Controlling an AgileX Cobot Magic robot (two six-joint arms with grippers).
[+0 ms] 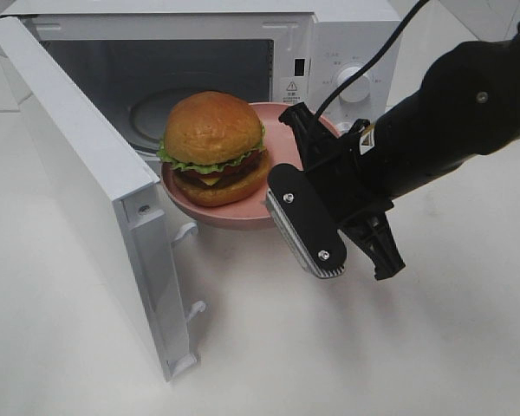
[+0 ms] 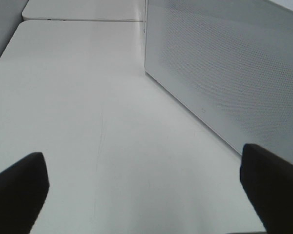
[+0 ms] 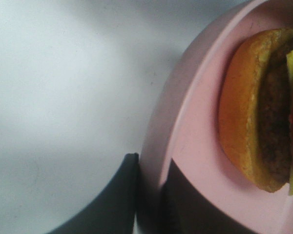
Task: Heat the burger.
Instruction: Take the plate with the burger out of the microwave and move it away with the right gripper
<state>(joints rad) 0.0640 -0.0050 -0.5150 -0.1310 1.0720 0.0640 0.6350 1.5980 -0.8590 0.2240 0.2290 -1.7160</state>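
The right pincer (image 1: 288, 169) pinches the plate (image 1: 243, 215) rim, burger (image 1: 213, 147) aboard, at the microwave (image 1: 329, 52) mouth. That thin edge hold could tilt, sliding the burger off. The left pincer (image 2: 146, 190) gapes, idle.

Stands on a white tabletop (image 1: 347, 364): white boxy microwave oven (image 1: 347, 39), its door (image 1: 78, 182) swung wide open, round knob (image 1: 355, 84) on the front panel. Held before the opening: round pink plate (image 1: 243, 212).

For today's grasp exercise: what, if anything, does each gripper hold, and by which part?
The right gripper pinches the round pink plate by its rim; the left gripper holds nothing.
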